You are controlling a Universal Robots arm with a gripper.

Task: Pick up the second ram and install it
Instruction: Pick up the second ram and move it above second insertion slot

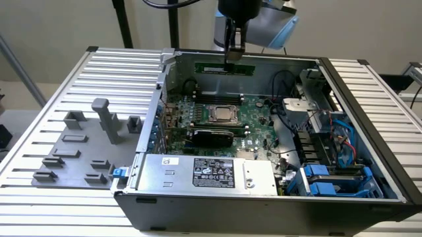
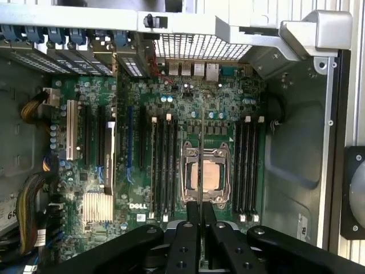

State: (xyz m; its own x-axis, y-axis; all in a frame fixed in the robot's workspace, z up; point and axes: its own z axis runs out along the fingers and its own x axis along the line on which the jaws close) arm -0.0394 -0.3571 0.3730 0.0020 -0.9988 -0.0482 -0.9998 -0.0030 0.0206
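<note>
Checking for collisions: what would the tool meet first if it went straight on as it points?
Likely the motherboard by the processor socket, though the second ram gripped in the tool would touch before the tool itself; exact spot unclear.

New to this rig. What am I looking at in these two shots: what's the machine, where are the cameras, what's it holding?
The machine is a single robot arm with a two-finger gripper. The exterior view is from a camera off the arm. It looks over an open computer case lying on a slatted metal table. The wrist view is from a camera on the arm's wrist, looking down past the fingers at the motherboard.

The gripper is shut on the second ram, a thin green memory stick. It is held above the board, up by the case's far wall. In the wrist view the stick appears edge-on, as a thin line over the processor socket.

A grey plastic fixture sits on the table at the exterior view's left.
</note>
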